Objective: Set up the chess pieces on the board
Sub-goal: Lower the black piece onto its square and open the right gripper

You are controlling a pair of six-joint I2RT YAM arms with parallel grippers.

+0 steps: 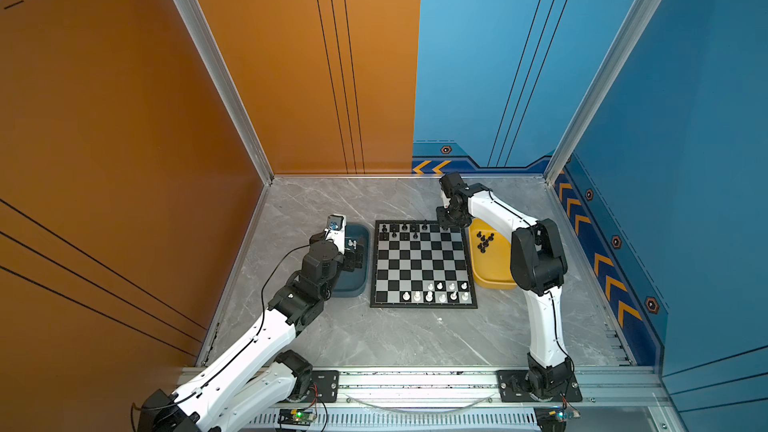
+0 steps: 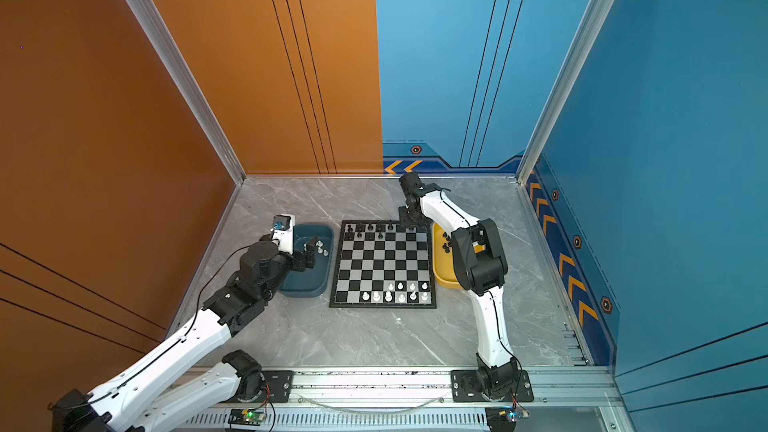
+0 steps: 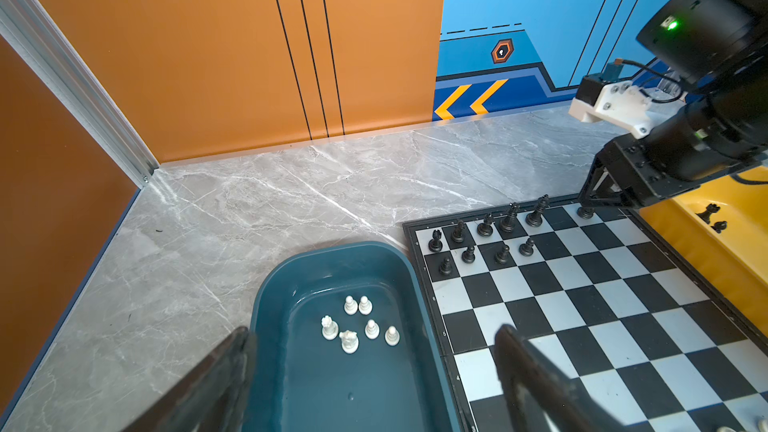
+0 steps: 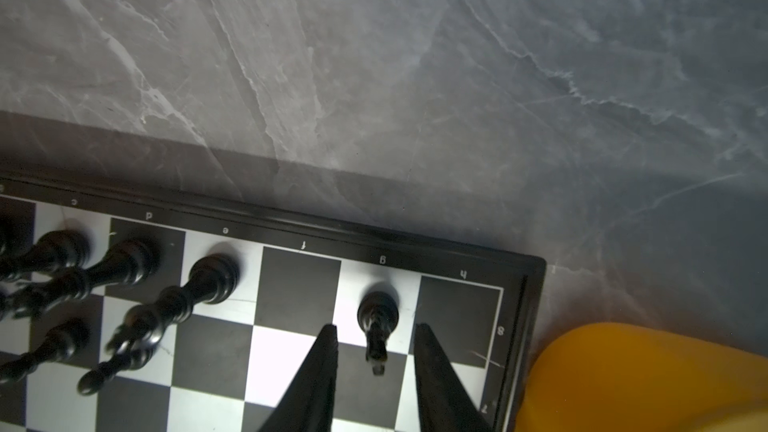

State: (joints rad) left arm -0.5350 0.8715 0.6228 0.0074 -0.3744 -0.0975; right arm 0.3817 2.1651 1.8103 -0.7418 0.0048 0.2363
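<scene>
My right pincer (image 4: 375,328) is parted around the black piece (image 4: 378,312), upright one square from the board's (image 4: 297,280) far-right corner. I should widen, then rise straight up. My left pincer (image 3: 374,329) gapes over the tray (image 3: 291,276).

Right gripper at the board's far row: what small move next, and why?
Probably lift the right gripper straight up: the black piece stands on its square, jaws apart and clear of it, and more wait in the yellow tray.
</scene>
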